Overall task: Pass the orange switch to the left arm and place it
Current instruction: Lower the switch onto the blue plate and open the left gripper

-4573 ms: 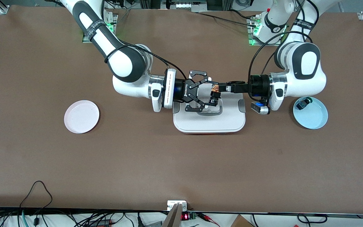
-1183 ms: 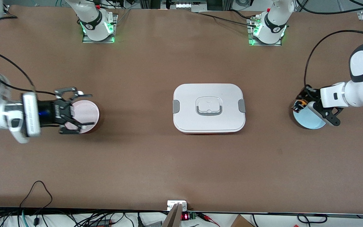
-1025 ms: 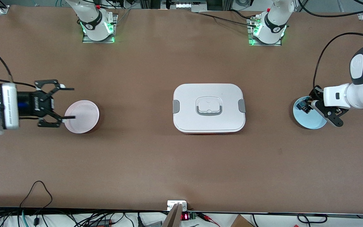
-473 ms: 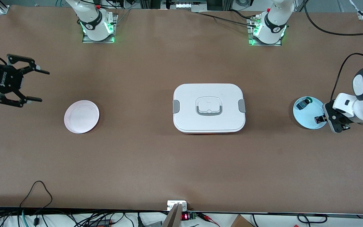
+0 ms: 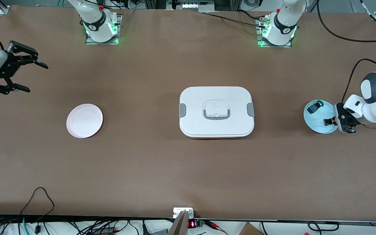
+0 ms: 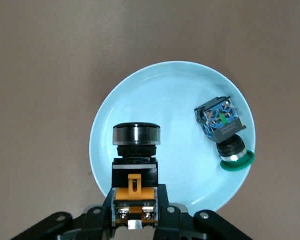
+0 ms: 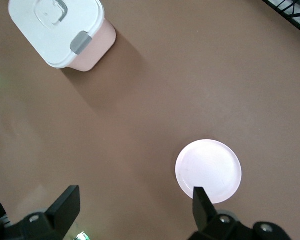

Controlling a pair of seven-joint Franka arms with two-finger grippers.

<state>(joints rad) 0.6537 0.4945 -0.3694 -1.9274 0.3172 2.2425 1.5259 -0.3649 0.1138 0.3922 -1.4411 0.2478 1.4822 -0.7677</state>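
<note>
The orange switch (image 5: 328, 121), black with an orange band, is held in my left gripper (image 5: 334, 121) over the pale blue plate (image 5: 315, 126) at the left arm's end of the table. In the left wrist view my left gripper (image 6: 135, 212) is shut on the orange base of the switch (image 6: 136, 165), above the plate (image 6: 165, 100). My right gripper (image 5: 37, 78) is open and empty, up in the air near the table's edge at the right arm's end; its open jaws show in the right wrist view (image 7: 132, 202). The white box (image 5: 216, 111) sits mid-table.
A black-and-blue part with a green cap (image 5: 314, 106) lies on the blue plate, also seen in the left wrist view (image 6: 224, 127). An empty pink plate (image 5: 84, 120) lies toward the right arm's end and shows in the right wrist view (image 7: 208, 171), as does the box (image 7: 60, 30).
Both grippers have left the space over the box. The right gripper has moved off the pink plate toward the table's end. The left gripper now holds the switch over the blue plate.
</note>
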